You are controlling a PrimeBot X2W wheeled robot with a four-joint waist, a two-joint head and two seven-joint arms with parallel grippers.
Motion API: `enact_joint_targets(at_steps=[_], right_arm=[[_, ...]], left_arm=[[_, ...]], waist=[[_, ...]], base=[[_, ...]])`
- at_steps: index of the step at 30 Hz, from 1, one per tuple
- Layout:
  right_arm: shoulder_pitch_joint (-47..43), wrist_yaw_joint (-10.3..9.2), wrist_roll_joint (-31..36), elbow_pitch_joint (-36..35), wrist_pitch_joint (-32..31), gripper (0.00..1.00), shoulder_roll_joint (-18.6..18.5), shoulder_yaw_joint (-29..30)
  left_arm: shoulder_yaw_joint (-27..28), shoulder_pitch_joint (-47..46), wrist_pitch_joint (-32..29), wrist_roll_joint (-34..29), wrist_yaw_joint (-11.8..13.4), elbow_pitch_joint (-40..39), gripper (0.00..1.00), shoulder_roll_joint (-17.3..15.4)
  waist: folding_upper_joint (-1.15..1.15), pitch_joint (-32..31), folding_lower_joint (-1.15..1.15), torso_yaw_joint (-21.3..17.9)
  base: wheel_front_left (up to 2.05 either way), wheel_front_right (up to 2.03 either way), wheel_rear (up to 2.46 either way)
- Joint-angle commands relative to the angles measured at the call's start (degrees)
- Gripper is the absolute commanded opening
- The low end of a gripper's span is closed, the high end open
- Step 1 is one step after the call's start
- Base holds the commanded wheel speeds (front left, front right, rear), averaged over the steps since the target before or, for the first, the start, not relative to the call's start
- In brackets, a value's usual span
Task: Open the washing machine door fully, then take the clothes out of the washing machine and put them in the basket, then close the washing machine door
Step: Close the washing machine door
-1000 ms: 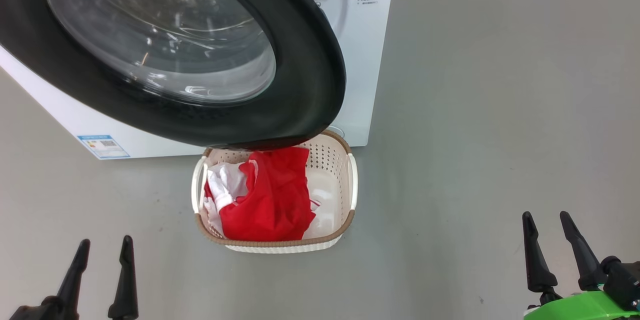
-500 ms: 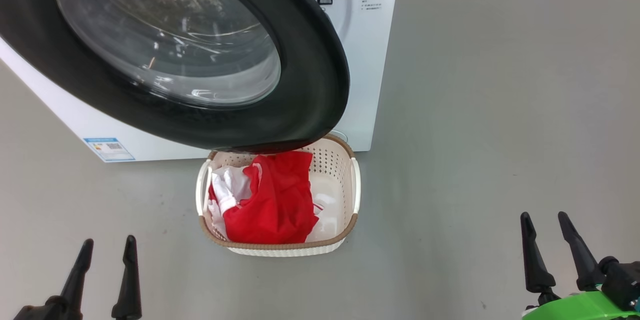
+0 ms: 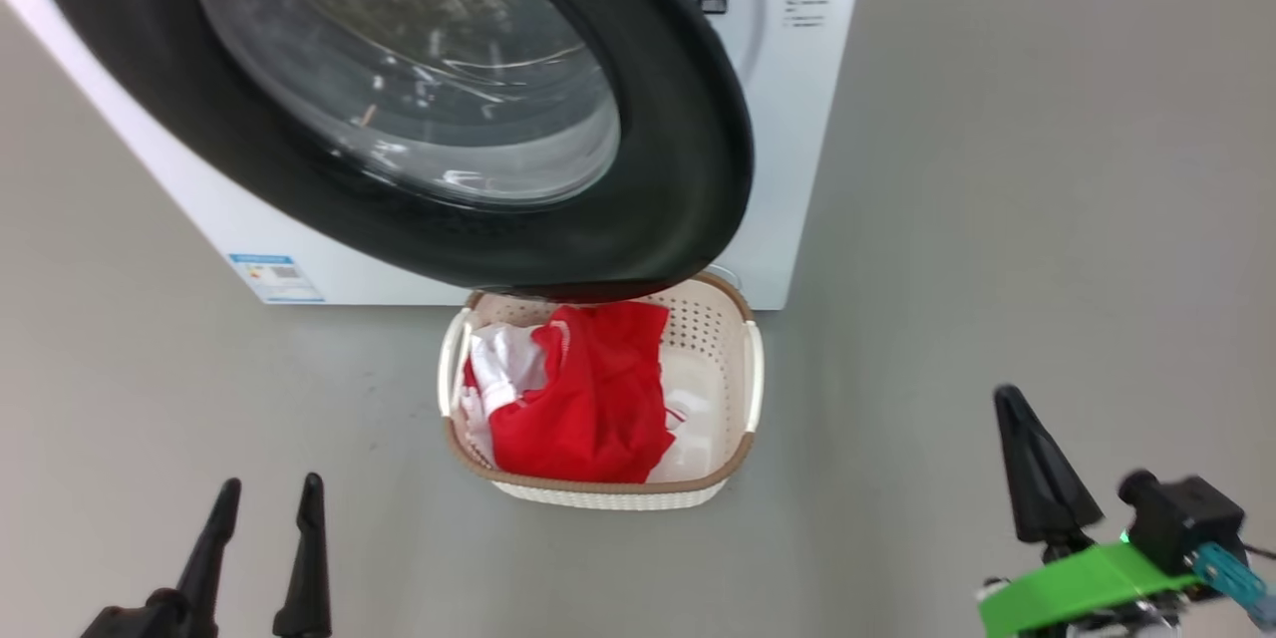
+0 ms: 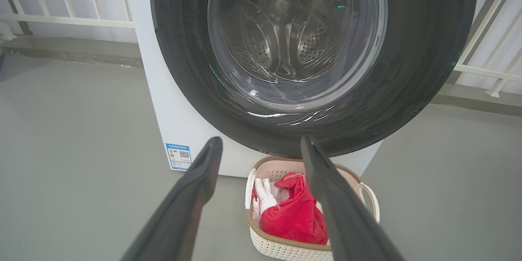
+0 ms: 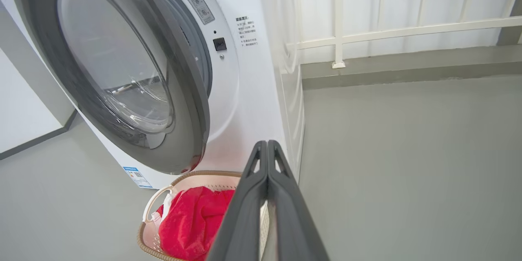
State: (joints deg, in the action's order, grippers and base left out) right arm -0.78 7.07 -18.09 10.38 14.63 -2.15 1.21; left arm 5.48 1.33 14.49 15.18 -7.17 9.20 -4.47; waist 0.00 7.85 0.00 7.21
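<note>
**A:** Jaws first, quick.

**B:** The right jaws are pressing shut on nothing, fingers (image 5: 267, 159) flat together and pointing past the basket (image 3: 598, 487) toward the washing machine (image 3: 797, 120). The left jaws are standing wide, fingers (image 4: 195, 195) apart with nothing between them. Both are staying level, high over the floor (image 3: 997, 219), well clear of everything.

**A:** Clothes?

**B:** They're lying in the basket. The red jersey (image 3: 598, 399) is bunching over the middle and the white garment (image 3: 503, 359) is sitting at its left end. The basket is sitting on the floor just in front of the machine.

**A:** Anything left in the drum?

**B:** Through the glass the drum (image 4: 285, 40) is looking bare, just steel, though I'm not seeing all of it.

**A:** Door?

**B:** The washing machine door (image 3: 688, 169) is standing ajar, swinging out over the basket's far rim, with a clear gap showing at the latch side.

**A:** Progress?

**B:** I'm marking opening and unloading as done. Only closing the door is remaining, and nothing is touching it yet.
</note>
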Motion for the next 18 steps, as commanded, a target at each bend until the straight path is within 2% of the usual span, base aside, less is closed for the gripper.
enact_joint_targets(at_steps=[1,12,18], right_arm=[[3.27,0.42,0.08,-0.92,0.37,0.0,-0.73,-2.76],[11.89,0.42,0.03,2.05,0.37,0.0,-1.3,-9.7],[16.64,0.42,-0.13,3.33,0.37,0.0,-2.62,-11.66]], left_arm=[[1.32,-0.16,0.51,-0.21,-0.32,-1.02,1.0,-0.37],[-0.95,-0.29,0.51,0.57,-0.32,-1.01,1.0,1.04],[-1.5,-1.3,0.51,1.22,-0.32,-0.94,1.0,1.36]], waist=[[0.0,-0.41,0.0,2.23],[0.0,0.15,0.0,9.63],[0.0,2.07,0.0,11.86]], base=[[0.0,0.0,0.0],[0.0,0.0,0.0],[0.0,0.0,0.0]])
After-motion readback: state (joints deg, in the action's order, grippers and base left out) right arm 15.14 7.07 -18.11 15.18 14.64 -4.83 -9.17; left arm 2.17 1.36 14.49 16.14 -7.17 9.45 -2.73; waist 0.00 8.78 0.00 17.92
